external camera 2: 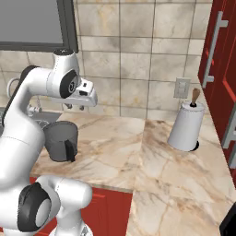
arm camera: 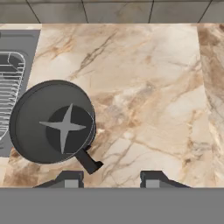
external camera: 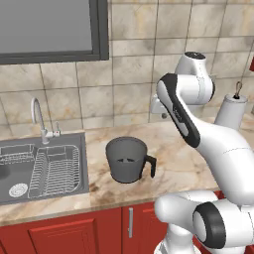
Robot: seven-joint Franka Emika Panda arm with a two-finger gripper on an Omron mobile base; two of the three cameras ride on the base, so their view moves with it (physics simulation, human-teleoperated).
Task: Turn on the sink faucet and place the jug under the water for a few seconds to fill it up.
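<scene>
Item, jug (external camera: 127, 159): standing upright on the worktop (external camera: 183, 158) just beside the sink (external camera: 84, 168), handle toward me, while I am holding the hand (arm camera: 111, 179) above it, grasping nothing, fingers parted.

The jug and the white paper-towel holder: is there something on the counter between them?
No. In the right base view, bare marble counter lies between the jug and the paper-towel holder.
</scene>
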